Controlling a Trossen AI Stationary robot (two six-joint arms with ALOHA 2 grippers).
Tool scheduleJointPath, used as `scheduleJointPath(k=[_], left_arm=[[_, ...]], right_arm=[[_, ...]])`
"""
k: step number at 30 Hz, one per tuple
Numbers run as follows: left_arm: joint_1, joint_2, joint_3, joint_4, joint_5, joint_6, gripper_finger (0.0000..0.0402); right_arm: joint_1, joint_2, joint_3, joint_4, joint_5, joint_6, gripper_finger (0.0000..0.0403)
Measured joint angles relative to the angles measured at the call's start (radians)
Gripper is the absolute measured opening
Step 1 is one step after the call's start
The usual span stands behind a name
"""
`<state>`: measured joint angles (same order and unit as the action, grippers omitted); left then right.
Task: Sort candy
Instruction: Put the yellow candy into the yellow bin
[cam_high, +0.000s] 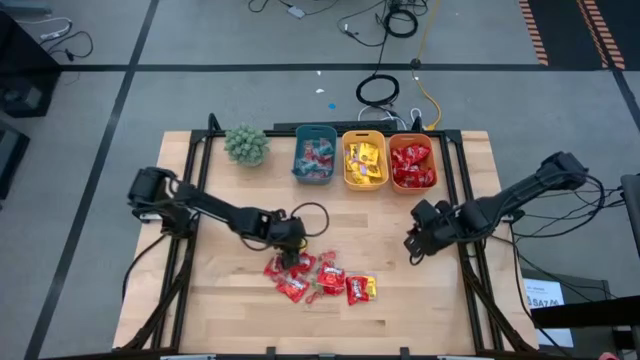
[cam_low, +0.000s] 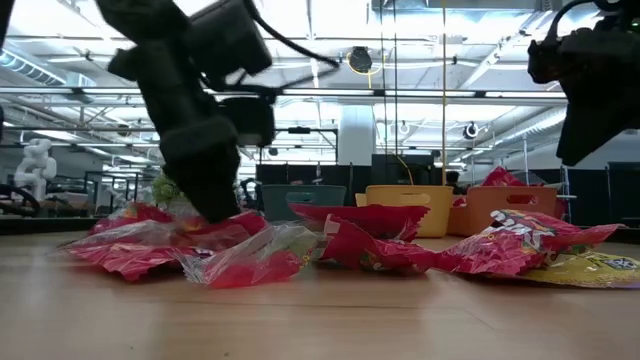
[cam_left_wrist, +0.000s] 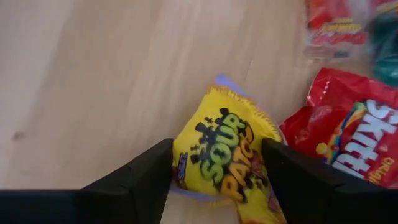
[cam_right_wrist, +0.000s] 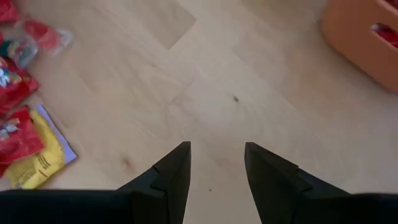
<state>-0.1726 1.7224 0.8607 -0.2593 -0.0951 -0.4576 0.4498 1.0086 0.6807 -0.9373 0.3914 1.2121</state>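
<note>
Left arm: your left arm reached from the table's left edge toward the middle, elbow bent, with the left pincer down at the far-left end of the candy pile.
Left pincer: its fingers stood wide on either side of a yellow packet lying on the wood; you could not tell from the wrist view whether they touched it.
Right arm: your right arm came in from the right edge, and the right pincer hung over bare wood, well apart from the pile.
Right pincer: its fingers stood partly apart with nothing between them.
Candy: the loose red packets and two yellow ones lay in a heap near the table's front middle; more sat sorted in the teal bin, the yellow bin and the orange bin along the far edge.
Hidden: in the low view the left arm blocked the left part of the heap, and the bins showed only in part behind the packets. A red packet ran off the left wrist picture's edge. You could not count the packets where they overlapped.
Edges and room: open wood lay between the heap and the bins, and between the heap and the right pincer. A green plant stood just beside the teal bin, at the far left. The heap sat near the front edge of the table.
</note>
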Motion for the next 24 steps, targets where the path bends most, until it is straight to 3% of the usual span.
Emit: scheduleJointPath(k=[5,13,24], left_arm=[[-0.011,0.079,0.112,-0.122,-0.017,-0.017,0.0201],[-0.012,0.077,0.287,-0.174,-0.026,0.043,0.0043],[0.042,0.075,0.559,-0.304,-0.072,0.096,0.0033]], right_arm=[[0.055,0.091,0.0,0.04,0.01,0.008,0.0141],[0.144,0.264,0.0,0.146,0.002,0.031,0.0141],[0.281,0.461,0.0,0.232,-0.037,0.167,0.0141]])
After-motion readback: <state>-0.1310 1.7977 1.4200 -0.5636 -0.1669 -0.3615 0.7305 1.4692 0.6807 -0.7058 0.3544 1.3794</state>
